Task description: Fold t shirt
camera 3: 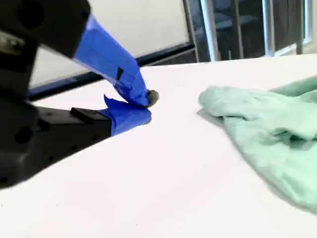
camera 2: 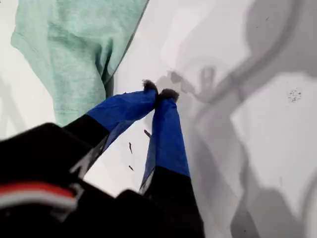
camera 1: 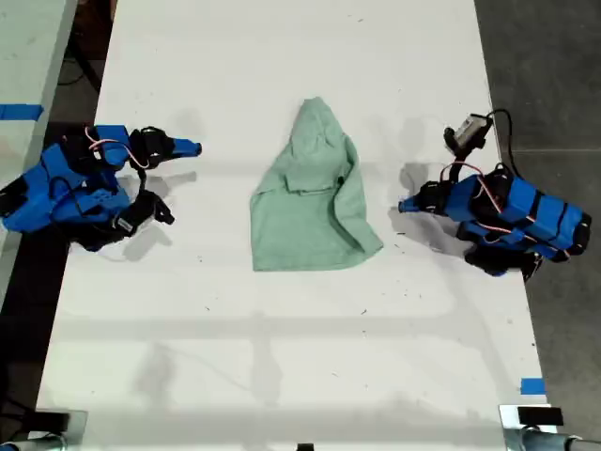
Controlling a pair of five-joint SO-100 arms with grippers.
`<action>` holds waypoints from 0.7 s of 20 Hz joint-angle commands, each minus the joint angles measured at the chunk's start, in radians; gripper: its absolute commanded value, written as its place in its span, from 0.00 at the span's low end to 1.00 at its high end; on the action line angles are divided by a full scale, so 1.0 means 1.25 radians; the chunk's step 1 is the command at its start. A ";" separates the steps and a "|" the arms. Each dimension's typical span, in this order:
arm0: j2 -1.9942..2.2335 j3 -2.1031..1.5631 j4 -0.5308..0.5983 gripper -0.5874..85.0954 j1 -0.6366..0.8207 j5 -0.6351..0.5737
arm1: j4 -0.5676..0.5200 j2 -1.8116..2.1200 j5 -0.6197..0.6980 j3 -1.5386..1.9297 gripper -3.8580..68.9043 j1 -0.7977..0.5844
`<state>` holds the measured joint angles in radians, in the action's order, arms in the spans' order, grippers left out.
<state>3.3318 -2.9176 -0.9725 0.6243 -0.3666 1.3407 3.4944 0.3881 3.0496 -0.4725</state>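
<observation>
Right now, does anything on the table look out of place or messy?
Only the t shirt. It lies bunched in the middle of the white table, tapering to a peak at the far end, with uneven overlapping layers and one near corner jutting toward the exterior view's right. Both grippers are shut, off the cloth.

The t shirt (camera 1: 314, 193) lies mid-table (camera 1: 282, 376) between our two arms, one at each side of the exterior view, both well apart from it.

Two blue-and-black robot arms, each with looping red and white cables, end in my first gripper (camera 2: 158, 94) and my second gripper (camera 3: 143, 106), whose fingers are wrapped in blue tape.
</observation>
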 commanded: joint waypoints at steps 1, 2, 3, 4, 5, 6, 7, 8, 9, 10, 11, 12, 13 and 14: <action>-0.384 0.337 -0.050 0.00 -0.172 0.091 | 0.002 0.012 -0.004 0.043 0.08 0.011; -0.544 0.448 -0.069 0.00 -0.236 0.118 | 0.002 0.012 -0.004 0.043 0.08 0.010; -0.695 0.551 -0.088 0.00 -0.283 0.137 | 0.002 0.012 -0.002 0.043 0.08 0.009; -0.820 0.636 -0.101 0.00 -0.322 0.151 | 0.002 0.012 -0.002 0.043 0.08 0.010; -0.908 0.692 -0.098 0.02 -0.349 0.160 | 0.002 0.012 -0.005 0.043 0.08 0.013; -0.967 0.720 -0.092 0.12 -0.367 0.183 | 0.002 0.012 -0.006 0.043 0.08 0.017; -1.006 0.725 -0.088 0.20 -0.376 0.201 | 0.002 0.012 -0.009 0.043 0.08 0.021; -1.038 0.722 -0.081 0.23 -0.380 0.205 | 0.002 0.012 -0.009 0.043 0.08 0.022; -1.073 0.717 -0.069 0.26 -0.382 0.207 | 0.002 0.012 -0.009 0.043 0.08 0.022; -1.107 0.711 -0.055 0.29 -0.380 0.215 | 0.002 0.012 -0.007 0.043 0.08 0.021; -1.144 0.712 -0.048 0.31 -0.378 0.225 | 0.002 0.012 -0.005 0.043 0.08 0.020; -1.167 0.714 -0.025 0.32 -0.378 0.225 | 0.002 0.012 -0.006 0.043 0.08 0.021; -1.178 0.712 0.006 0.33 -0.378 0.221 | 0.002 0.012 -0.007 0.043 0.08 0.022; -1.193 0.713 0.032 0.32 -0.378 0.220 | 0.002 0.012 -0.009 0.043 0.08 0.023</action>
<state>1.8515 -2.0831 -0.9802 0.1611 -0.1028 1.3407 3.4944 0.3881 3.0496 -0.4525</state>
